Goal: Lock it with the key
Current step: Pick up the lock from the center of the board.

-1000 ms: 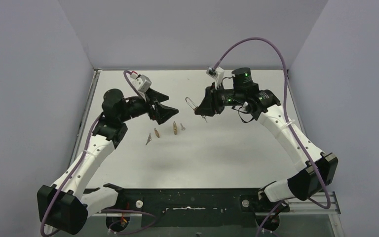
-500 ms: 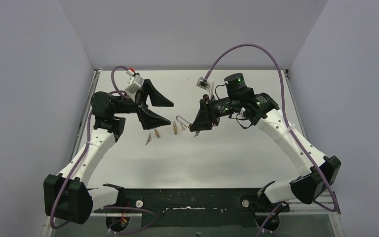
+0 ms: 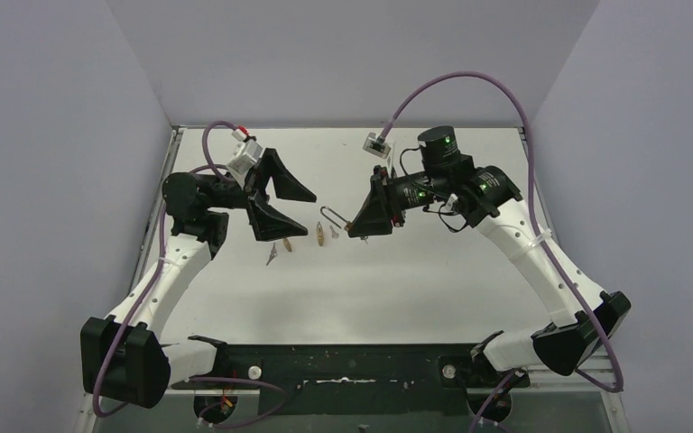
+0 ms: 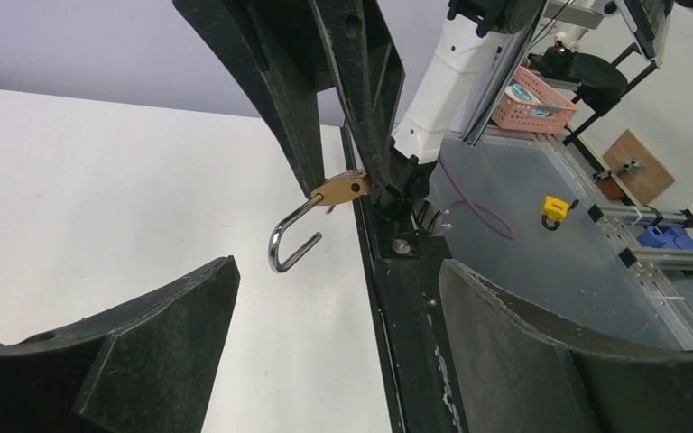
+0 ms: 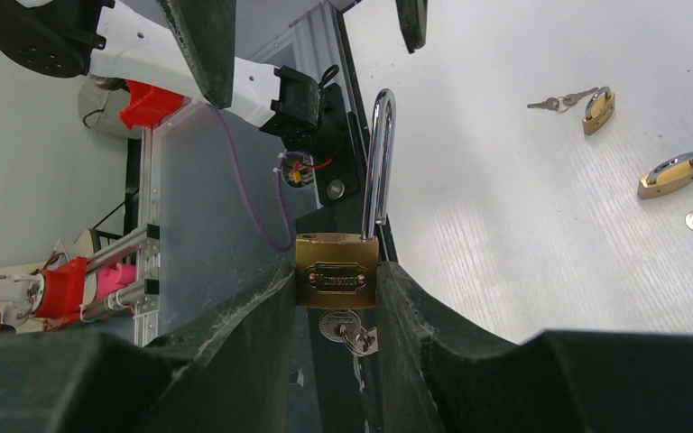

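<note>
My right gripper [image 3: 357,225] is shut on the brass body of a padlock [image 5: 337,271] and holds it above the table. Its steel shackle [image 5: 379,153] stands open, swung out of the body. A key [image 5: 347,329] with a ring sits in the keyhole between my fingers. My left gripper [image 3: 309,213] is open and empty, pointing at the padlock [image 3: 336,218] from the left, a short gap away. In the left wrist view the padlock [image 4: 341,188] and its open shackle [image 4: 291,244] hang just beyond the left gripper [image 4: 336,271].
Two other small brass padlocks [image 3: 321,234] [image 3: 285,243] and loose keys [image 3: 271,254] lie on the white table below the grippers. They also show in the right wrist view [image 5: 672,174]. The black table edge rail [image 4: 406,298] runs close by.
My right gripper has carried the padlock up and toward the front of the table. My left gripper has lifted, turned toward the padlock and stayed wide open.
</note>
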